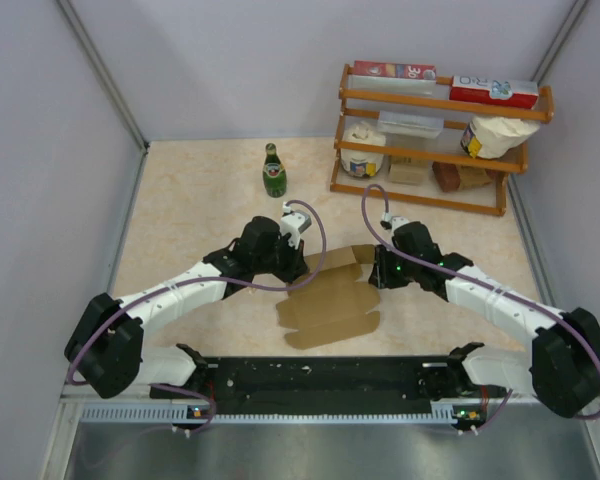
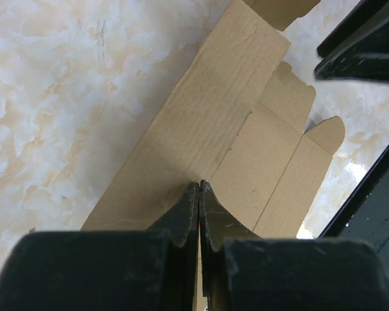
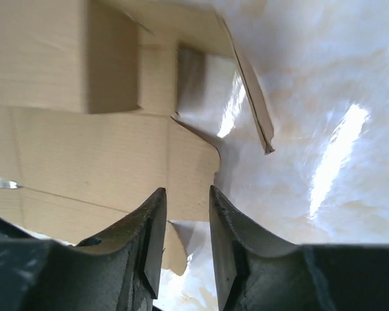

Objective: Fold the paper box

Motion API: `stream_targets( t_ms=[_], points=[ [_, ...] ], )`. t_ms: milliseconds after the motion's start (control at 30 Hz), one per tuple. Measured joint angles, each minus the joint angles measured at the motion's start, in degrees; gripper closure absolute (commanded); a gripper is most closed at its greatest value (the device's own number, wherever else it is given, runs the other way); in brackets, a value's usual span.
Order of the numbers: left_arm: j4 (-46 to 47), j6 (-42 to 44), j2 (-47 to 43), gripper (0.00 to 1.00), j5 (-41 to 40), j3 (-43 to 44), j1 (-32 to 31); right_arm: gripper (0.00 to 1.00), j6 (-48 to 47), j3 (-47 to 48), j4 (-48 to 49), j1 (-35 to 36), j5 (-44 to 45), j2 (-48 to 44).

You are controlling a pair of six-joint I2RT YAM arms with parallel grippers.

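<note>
**Folding the box: hold one side down, lift the other**

The paper box [image 1: 330, 297] lies mostly flat on the table [image 1: 190, 210], just ahead of the two arm bases, with its long axis running from 8 o'clock to 2 o'clock. A few flaps at the 1 o'clock end already stand up.

The left gripper [image 1: 292, 262] sits at the sheet's 10 o'clock edge. In its wrist view the fingers [image 2: 188, 214] are pressed tight together over a crease. I cannot tell whether any cardboard is pinched between them.

The right gripper [image 1: 380, 272] is at the 2 o'clock corner. Its fingers [image 3: 152, 227] stand a narrow gap apart and hold nothing, and a flap corner lies just beyond the tips.

The step in hand appears to be raising a side wall. To do it well:
- Keep the left side as the anchor so the sheet does not slide.
- Bring the right fingers squarely onto the flap's edge, not its tip.
- Bend along the scored line rather than across the ribs, or the wall may buckle.

The bottle [image 1: 273, 170] and rack [image 1: 435, 140], off at 12 and 1 o'clock, are well apart.
</note>
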Motion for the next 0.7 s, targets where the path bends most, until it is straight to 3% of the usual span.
stream_targets(
  t_ms=[167,367,700],
  points=[
    [0.0,0.0,-0.2,1.0,0.0,0.0,0.0,0.6,-3.5,9.1,-5.6,-0.1,2.6,-5.0],
    [0.0,0.0,-0.7,1.0,0.0,0.0,0.0,0.55,-6.6,17.9,-11.1,-0.4,7.2,-4.1],
    [-0.2,0.0,-1.1,1.0,0.0,0.0,0.0,0.56,-10.2,19.5,-16.2,-2.6,9.0,3.9]
  ],
)
